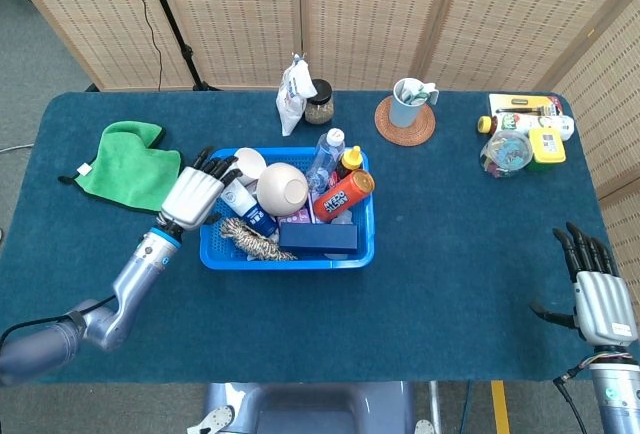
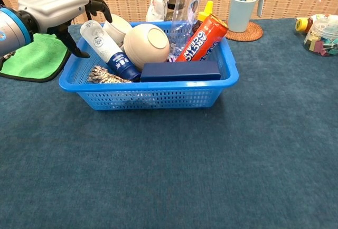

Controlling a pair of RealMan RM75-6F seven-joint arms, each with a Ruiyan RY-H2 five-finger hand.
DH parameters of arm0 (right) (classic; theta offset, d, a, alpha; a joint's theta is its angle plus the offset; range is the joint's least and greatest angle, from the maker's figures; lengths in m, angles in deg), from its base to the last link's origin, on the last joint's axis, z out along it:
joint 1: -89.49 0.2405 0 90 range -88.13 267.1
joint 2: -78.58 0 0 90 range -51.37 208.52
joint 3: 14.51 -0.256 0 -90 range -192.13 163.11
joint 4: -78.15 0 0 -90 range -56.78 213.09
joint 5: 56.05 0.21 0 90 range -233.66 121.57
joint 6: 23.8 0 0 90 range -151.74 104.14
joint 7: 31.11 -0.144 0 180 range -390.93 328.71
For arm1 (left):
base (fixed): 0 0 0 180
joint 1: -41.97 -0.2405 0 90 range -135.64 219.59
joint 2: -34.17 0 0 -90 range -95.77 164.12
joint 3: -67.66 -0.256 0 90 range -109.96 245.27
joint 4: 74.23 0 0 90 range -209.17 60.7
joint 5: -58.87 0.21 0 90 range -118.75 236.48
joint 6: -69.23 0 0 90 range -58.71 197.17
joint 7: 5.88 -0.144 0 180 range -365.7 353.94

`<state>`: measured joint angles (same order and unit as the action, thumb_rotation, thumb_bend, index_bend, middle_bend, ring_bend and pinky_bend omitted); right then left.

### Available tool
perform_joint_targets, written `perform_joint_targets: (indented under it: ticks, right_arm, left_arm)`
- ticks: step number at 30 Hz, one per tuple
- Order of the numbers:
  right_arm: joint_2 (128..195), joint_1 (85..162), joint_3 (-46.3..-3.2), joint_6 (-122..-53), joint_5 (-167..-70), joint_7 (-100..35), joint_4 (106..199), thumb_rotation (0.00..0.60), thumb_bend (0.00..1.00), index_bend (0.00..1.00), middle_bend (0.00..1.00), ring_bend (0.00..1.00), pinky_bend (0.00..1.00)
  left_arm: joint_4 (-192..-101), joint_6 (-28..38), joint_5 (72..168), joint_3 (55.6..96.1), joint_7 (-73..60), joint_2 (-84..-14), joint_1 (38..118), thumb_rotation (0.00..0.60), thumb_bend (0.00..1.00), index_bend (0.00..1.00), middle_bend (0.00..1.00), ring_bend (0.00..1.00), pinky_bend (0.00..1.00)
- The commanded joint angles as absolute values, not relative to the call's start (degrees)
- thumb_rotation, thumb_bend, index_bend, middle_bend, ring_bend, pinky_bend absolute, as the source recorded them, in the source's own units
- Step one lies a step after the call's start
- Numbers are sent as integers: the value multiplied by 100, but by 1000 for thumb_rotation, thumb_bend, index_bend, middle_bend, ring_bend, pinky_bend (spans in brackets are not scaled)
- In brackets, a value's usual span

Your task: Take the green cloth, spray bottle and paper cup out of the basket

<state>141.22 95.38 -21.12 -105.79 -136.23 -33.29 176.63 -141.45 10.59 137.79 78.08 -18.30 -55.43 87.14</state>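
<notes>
The left hand (image 1: 192, 197) hovers with fingers spread, empty, over the blue basket (image 1: 288, 255) rim. Inside it, the white spray bottle (image 2: 104, 49) leans; it looks light, stiff and smooth, so gripping mid-body seems safest. The right hand (image 1: 598, 296) rests open

We see a blue perforated basket (image 1: 287, 254), green cloth (image 1: 125, 164) with dark edging, white-and-blue spray bottle (image 2: 108, 49), orange can (image 2: 200, 37), navy box (image 2: 180, 70), cream bowl (image 2: 147, 45), teal tablecloth (image 1: 460, 234).
</notes>
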Motion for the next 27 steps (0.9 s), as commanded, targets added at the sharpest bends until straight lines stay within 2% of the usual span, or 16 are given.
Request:
perform_joint_targets:
  ticks: [1, 7, 12, 18, 22, 27]
  right_arm:
    - [14127, 9539, -2115, -10577, -13615, -3329, 17655, 600, 0, 0, 0, 0, 0]
    - [14130, 9545, -2130, -10561, -13581, -3351, 17633, 600, 0, 0, 0, 0, 0]
    - [14131, 9552, -2135, -10538, -13562, -3372, 17614, 600, 0, 0, 0, 0, 0]
    - [14120, 9554, -2136, -10521, -13561, -3437, 17601, 600, 0, 0, 0, 0, 0]
    - [14114, 9552, -2140, -10529, -13564, -3454, 17599, 600, 0, 0, 0, 0, 0]
    - [14109, 9546, -2142, -10544, -13569, -3461, 17603, 600, 0, 0, 0, 0, 0]
  left_arm:
    - [-14087, 1075, 13760, 7816, -1843, -5606, 8746, 600, 79, 282, 188, 228, 96]
    - [-13964, 1142, 13707, 7820, -1874, -5734, 8811, 600, 80, 293, 197, 238, 96]
    - [-13893, 1170, 13677, 7794, -1898, -5787, 8818, 600, 88, 369, 266, 285, 100]
    - [-13785, 1080, 13717, 7759, -1897, -5876, 8804, 600, 103, 459, 346, 353, 154]
    - [-13749, 1008, 13752, 7756, -1871, -5919, 8801, 600, 142, 553, 428, 421, 203]
    - [-13756, 707, 13896, 7797, -1715, -5926, 8766, 600, 208, 603, 470, 461, 238]
